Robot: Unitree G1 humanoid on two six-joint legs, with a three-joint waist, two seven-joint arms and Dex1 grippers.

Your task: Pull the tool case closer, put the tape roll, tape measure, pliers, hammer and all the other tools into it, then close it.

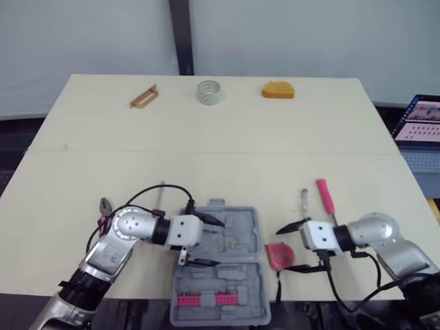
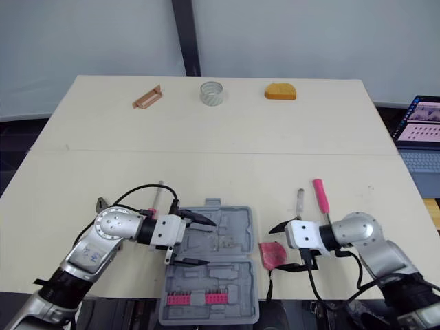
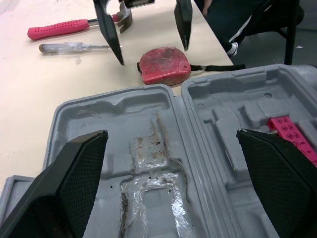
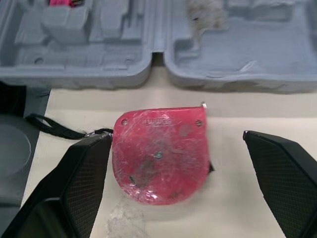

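Observation:
The grey tool case (image 1: 240, 234) lies open at the table's near edge, with a red bit strip (image 1: 204, 300) in its near half. My left gripper (image 1: 220, 243) hovers open over the case's far half (image 3: 148, 124). The red tape measure (image 4: 158, 153) lies just right of the case, and my right gripper (image 1: 280, 251) stands open around it, fingers on either side. A red-handled hammer (image 1: 324, 196) and a clear screwdriver (image 1: 303, 199) lie beyond it. Pliers (image 1: 104, 206) lie by my left arm. The tape roll (image 1: 209, 92) stands at the far edge.
A brown tool (image 1: 144, 97) and an orange object (image 1: 278, 90) lie at the far edge beside the tape roll. A thin tool (image 1: 159, 196) lies left of the case. A laptop (image 1: 419, 130) stands off the table's right side.

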